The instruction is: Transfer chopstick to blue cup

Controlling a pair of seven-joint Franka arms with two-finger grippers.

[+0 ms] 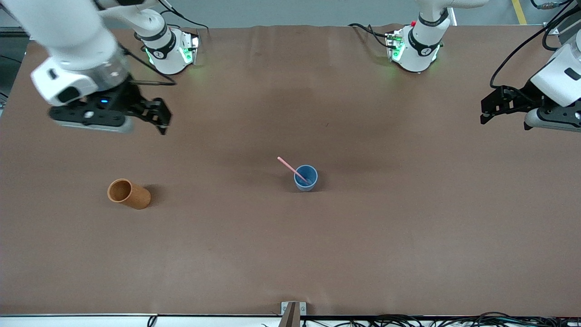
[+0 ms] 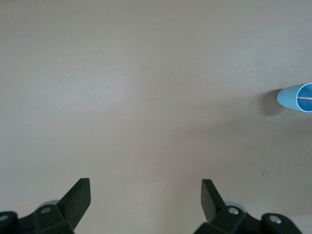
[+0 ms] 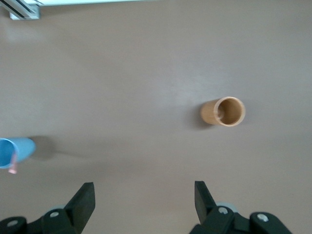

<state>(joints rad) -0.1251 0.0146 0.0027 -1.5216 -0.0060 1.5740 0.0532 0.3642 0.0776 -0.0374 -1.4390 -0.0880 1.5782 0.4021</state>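
The blue cup (image 1: 306,178) stands upright near the middle of the table. The pale-pink chopstick (image 1: 290,168) stands in it, leaning out over the rim toward the right arm's end. The cup also shows at the edge of the left wrist view (image 2: 297,97) and of the right wrist view (image 3: 15,151). My right gripper (image 1: 161,118) is open and empty, up in the air over bare table at the right arm's end. My left gripper (image 1: 484,109) is open and empty, up over the left arm's end of the table.
An orange-brown cylinder cup (image 1: 129,194) stands on the table toward the right arm's end, nearer the front camera than the right gripper; it shows in the right wrist view (image 3: 223,111). The brown table (image 1: 290,254) ends in a front edge with cables.
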